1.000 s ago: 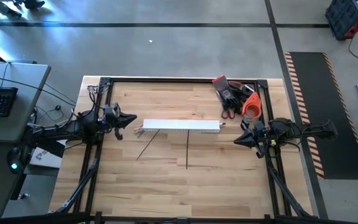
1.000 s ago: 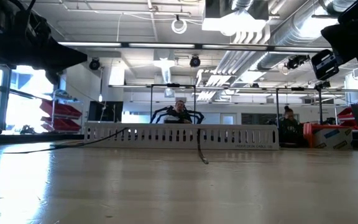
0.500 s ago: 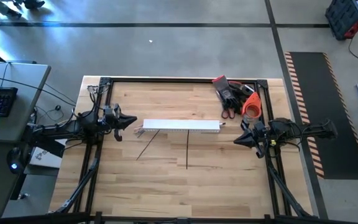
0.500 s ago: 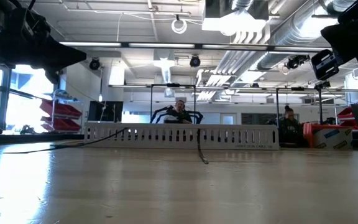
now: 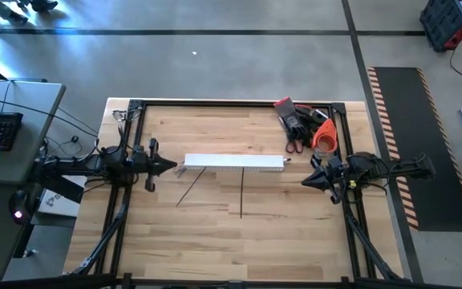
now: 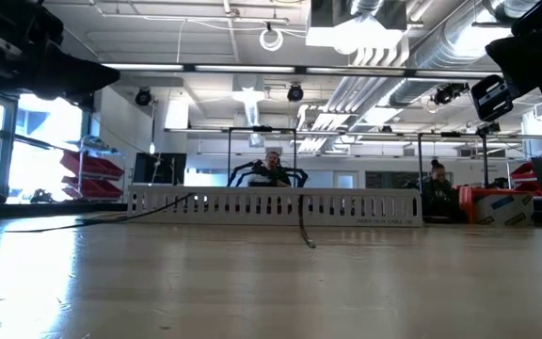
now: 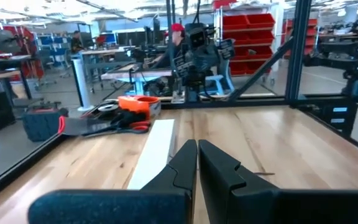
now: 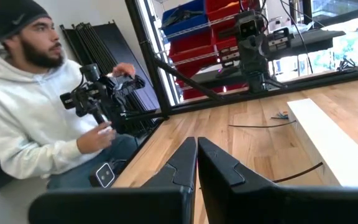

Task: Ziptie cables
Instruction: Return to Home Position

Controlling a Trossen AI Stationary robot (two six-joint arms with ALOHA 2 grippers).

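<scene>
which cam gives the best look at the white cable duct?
High view: the whole duct shows from above, end to end, nothing covering it. Low view shows only its slotted side wall. Left wrist view sees the duct foreshortened from one end, and right wrist view from the other.

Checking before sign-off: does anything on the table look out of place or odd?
Two zipties stick out of the white duct's side slots, not yet cinched, one slanted. Frayed cables poke out of the duct's end nearest the left arm.
</scene>
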